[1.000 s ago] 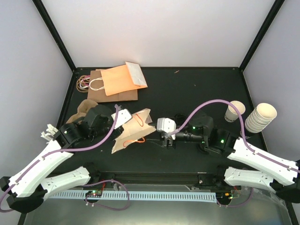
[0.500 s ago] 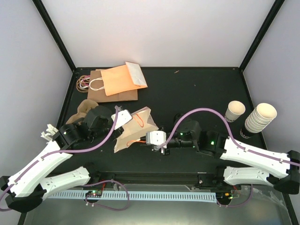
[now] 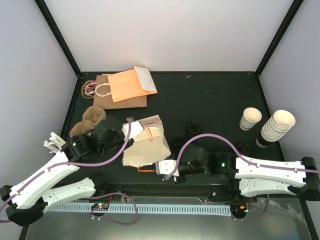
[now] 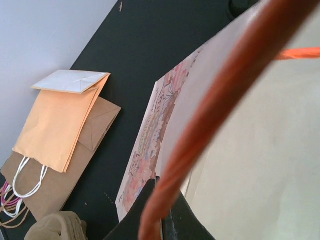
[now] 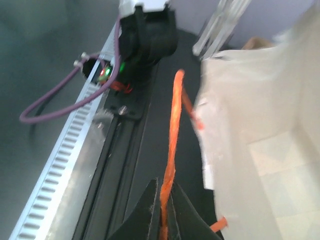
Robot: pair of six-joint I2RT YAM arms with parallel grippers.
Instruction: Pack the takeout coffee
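The takeout coffee, a small cream cup with dark print, stands upright at the right of the table, far from both grippers. A cream paper bag with orange cord handles lies between the arms. My left gripper is shut on the bag's far handle; in the left wrist view the orange cord runs between the jaws of that gripper. My right gripper is shut on the near handle, and the right wrist view shows this cord pinched by the gripper beside the bag.
A tall stack of nested cups stands right of the single cup. Flat orange and brown bags lie at the back left. A pulp cup carrier sits by the left arm. Black lids lie mid-table. The front rail is close.
My right gripper moved left and nearer to the front edge and shut on the bag's near handle. The bag has spread and shifted toward the front. The left gripper kept its hold.
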